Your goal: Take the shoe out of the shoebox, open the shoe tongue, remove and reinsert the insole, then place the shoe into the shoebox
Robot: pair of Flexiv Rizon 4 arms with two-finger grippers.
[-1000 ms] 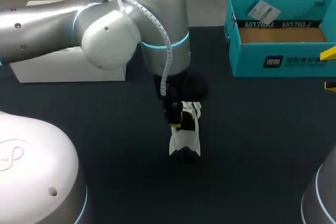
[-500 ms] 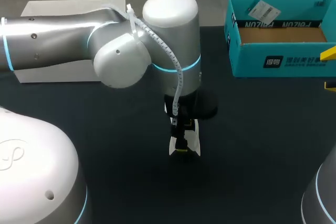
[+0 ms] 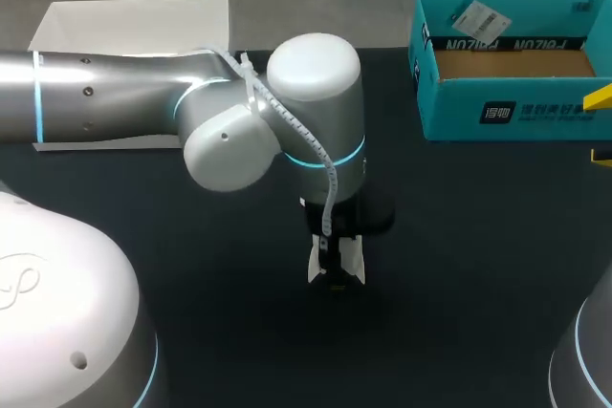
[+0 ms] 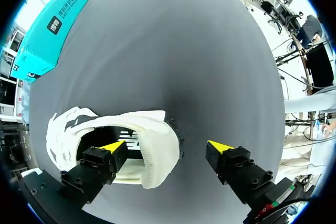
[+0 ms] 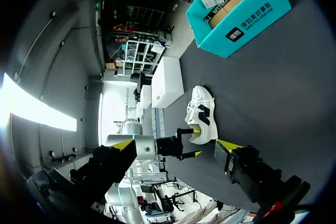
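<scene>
Two claws, one shoe and one shoebox, catalogued on the dark tabletop (image 3: pixel 459 236).

1. Left claw (image 4: pixel 167 147): spread wide, holding nothing. One finger (image 4: pixel 113 146) sits down inside the mouth of the shoe. The other stands beyond the heel, with bare tabletop between it and the shoe. The heel collar lies between the two fingers, touched from one side at most.

2. Shoe (image 4: pixel 155 153): white with dark markings, out of its box, lying on the tabletop directly under the left claw.

3. Shoebox (image 3: pixel 512 112): teal, open-topped, well apart from the left claw and nearer the right claw's side. We see only its brown floor and a paper tag inside.

4. Right claw (image 5: pixel 177 144): wide and empty, held well apart from the shoe and facing it across the tabletop.

Step in hand, as we judge it: taking the shoe out is done, and the work is now on the shoe's interior, either the tongue or the insole. We cannot tell whether the tongue is pulled open, nor make out the insole with certainty.

Next move, as we judge it: the inner finger must find the insole's edge or the collar. The fingers must then close on that alone, without dragging the unheld shoe across the tabletop. The idle right claw could steady it.
</scene>
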